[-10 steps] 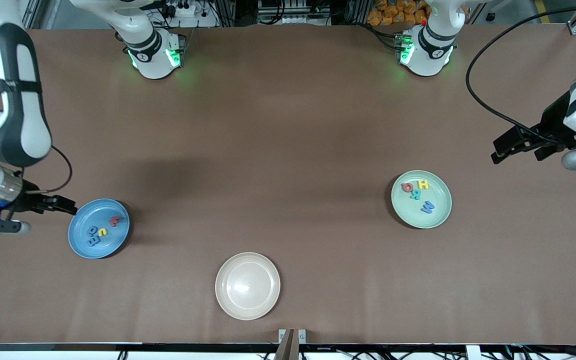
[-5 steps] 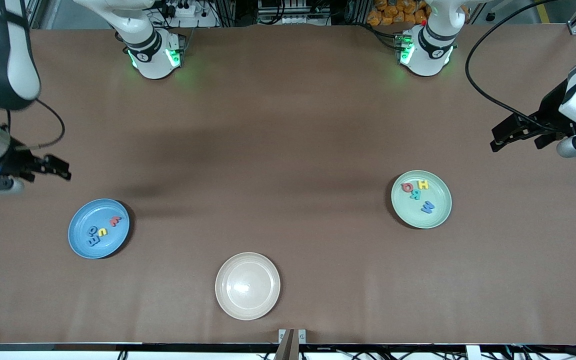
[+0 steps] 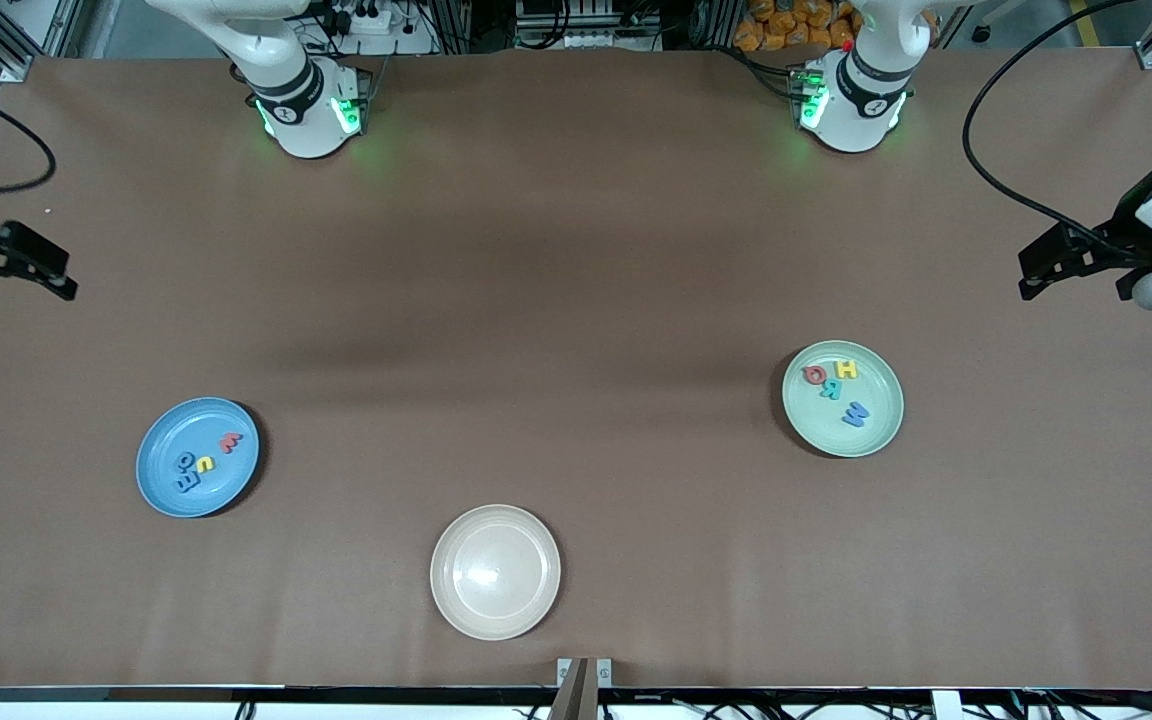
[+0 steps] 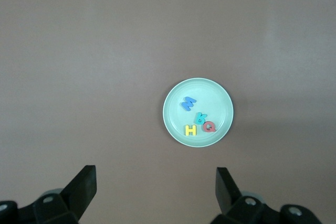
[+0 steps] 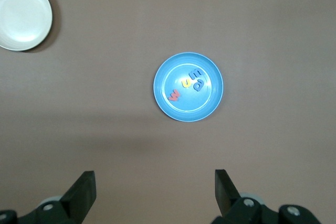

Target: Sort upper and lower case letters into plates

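Brown table (image 3: 576, 300). Blue plate (image 3: 198, 457) toward right arm's end: four letters (image 3: 204, 463), probably lowercase. Mint plate (image 3: 843, 398) toward left arm's end: four letters (image 3: 836, 385). Left gripper (image 3: 1061, 262), right gripper (image 3: 11, 262): raised, spread wide, empty.

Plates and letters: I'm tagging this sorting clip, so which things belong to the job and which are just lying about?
Job:
- blue plate holding four letters
- mint plate holding four more letters
- left gripper and right gripper, both open, empty, over bare table

Lying about:
- cream plate, empty, nearest the front camera
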